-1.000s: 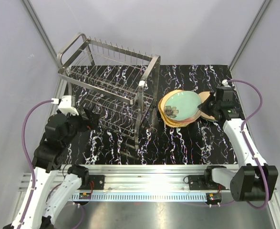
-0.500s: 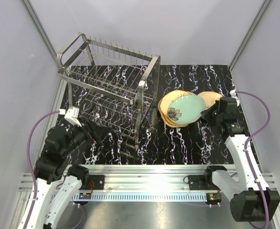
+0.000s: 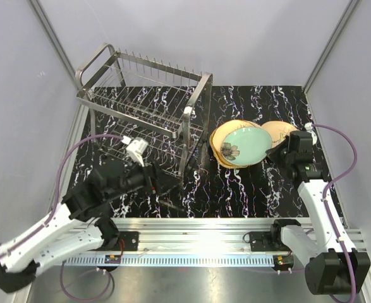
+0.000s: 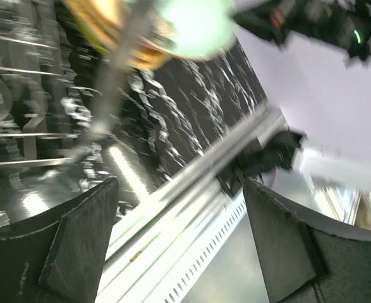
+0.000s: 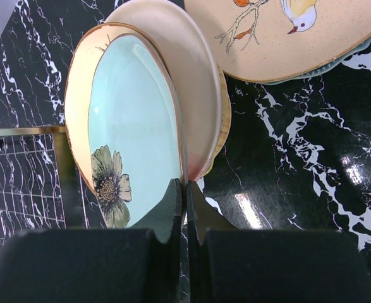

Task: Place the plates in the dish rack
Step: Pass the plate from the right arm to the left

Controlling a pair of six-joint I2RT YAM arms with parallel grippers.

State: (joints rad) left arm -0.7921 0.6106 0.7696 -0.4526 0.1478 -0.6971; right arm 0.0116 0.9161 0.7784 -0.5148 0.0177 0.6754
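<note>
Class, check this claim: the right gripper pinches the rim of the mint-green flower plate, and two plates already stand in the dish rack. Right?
No. The dish rack holds no plates yet, as the top external view shows. The right gripper does pinch the rim of the mint-green flower plate.

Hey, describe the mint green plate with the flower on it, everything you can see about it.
The mint-green plate is round and glossy and looks ceramic, with a thin gold-brown rim and one olive daisy-like flower painted near its edge. It is held face up, tilted, in the air above the plate stack, right of the dish rack, directly over a pink-cream plate. The right claw is shut on its rim. Nothing lies in it.
</note>
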